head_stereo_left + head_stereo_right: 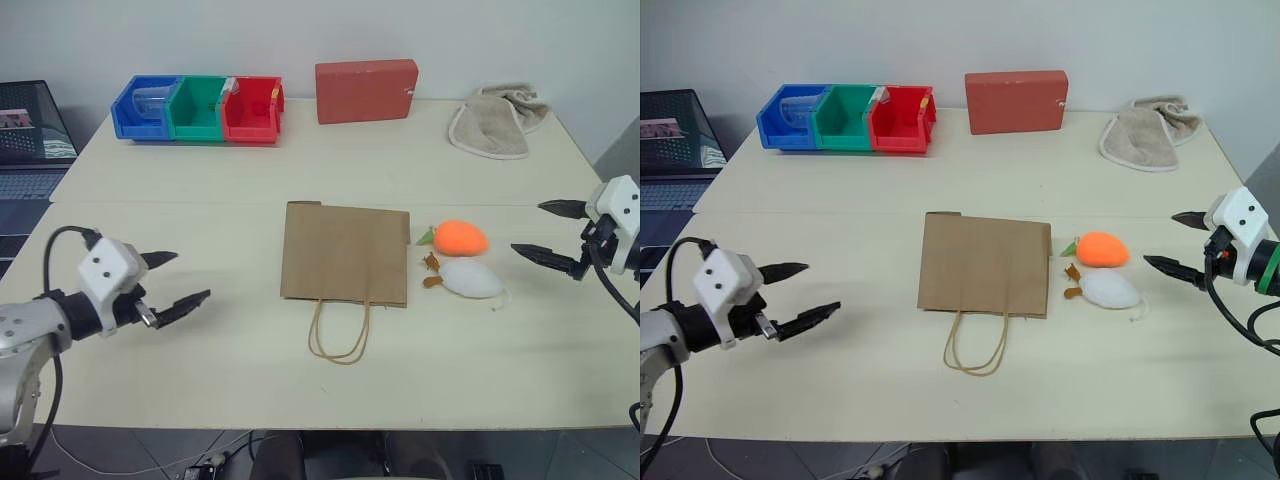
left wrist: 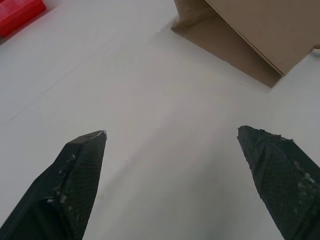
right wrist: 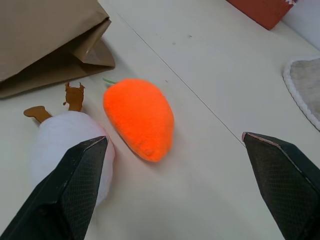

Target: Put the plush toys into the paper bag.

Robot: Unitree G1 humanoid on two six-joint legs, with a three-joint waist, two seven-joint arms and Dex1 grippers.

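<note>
Left gripper (image 1: pixel 180 279): lower left of the head view, jaws wide, empty, above bare table (image 1: pixel 200 180), well apart from the bag.
Bins (image 1: pixel 200 108): upper left, blue, green and red in a row.
Bag (image 1: pixel 346 252): centre of the frame, lying flat, handles (image 1: pixel 340 335) trailing toward the bottom edge; I see no open mouth.
Box (image 1: pixel 366 90): red, upper centre.
Carrot toy (image 1: pixel 460 238): orange, right of centre, just beside the bag's right edge.
White toy (image 1: pixel 470 279): directly below the carrot, close against it, brown feet toward the bag.
Towel (image 1: pixel 495 122): upper right.
Right gripper (image 1: pixel 545 231): right edge, jaws wide, empty, near the toys and aimed at them.
Step, as I judge it: nothing packed; I am lining up the first pick.
Next move: close the right gripper on one toy, while the left opens the flat bag.
Right wrist view: shows both toys ahead at left, the white one partly behind the left finger, and the bag's folded corner.
Left wrist view: shows the bag's corner far ahead.
</note>
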